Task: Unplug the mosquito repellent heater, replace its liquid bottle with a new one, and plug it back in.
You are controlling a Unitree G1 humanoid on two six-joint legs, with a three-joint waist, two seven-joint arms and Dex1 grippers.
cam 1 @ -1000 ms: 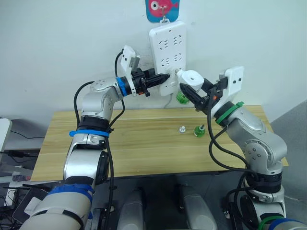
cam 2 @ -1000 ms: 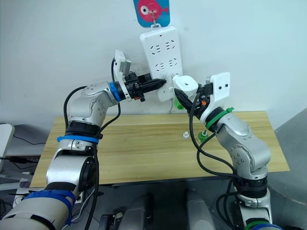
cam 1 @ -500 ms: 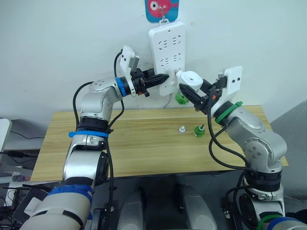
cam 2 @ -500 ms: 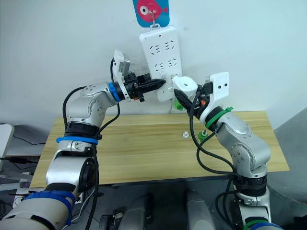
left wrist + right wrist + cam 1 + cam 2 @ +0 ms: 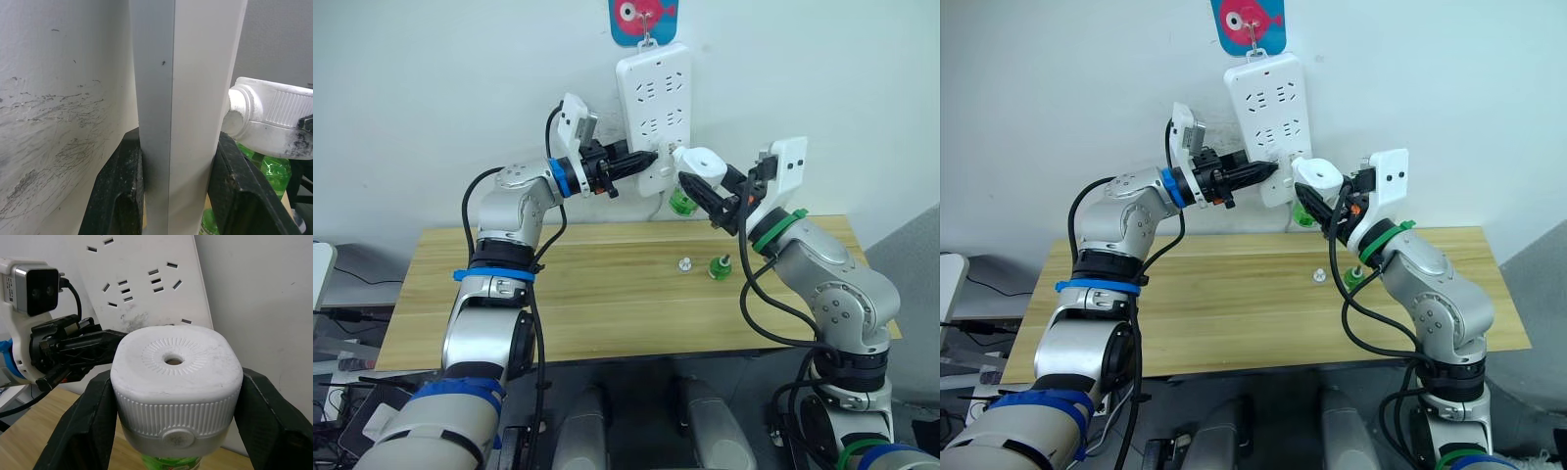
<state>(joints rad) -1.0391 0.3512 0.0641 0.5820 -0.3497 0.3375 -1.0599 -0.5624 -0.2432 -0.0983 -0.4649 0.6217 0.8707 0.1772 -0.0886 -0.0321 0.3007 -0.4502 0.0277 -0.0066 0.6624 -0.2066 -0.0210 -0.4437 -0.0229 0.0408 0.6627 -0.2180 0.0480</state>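
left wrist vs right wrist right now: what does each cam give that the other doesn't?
Left wrist view only: the power strip edge-on, held between the left pincer's fingers, with scuffed wall beside it.

Right wrist view only: the mosquito repellent heater's top face with its round opening, gripped between the right pincer's fingers, the strip's socket face, and the left pincer reaching in.

Both: the mosquito repellent heater with its green bottle below, right beside the strip.
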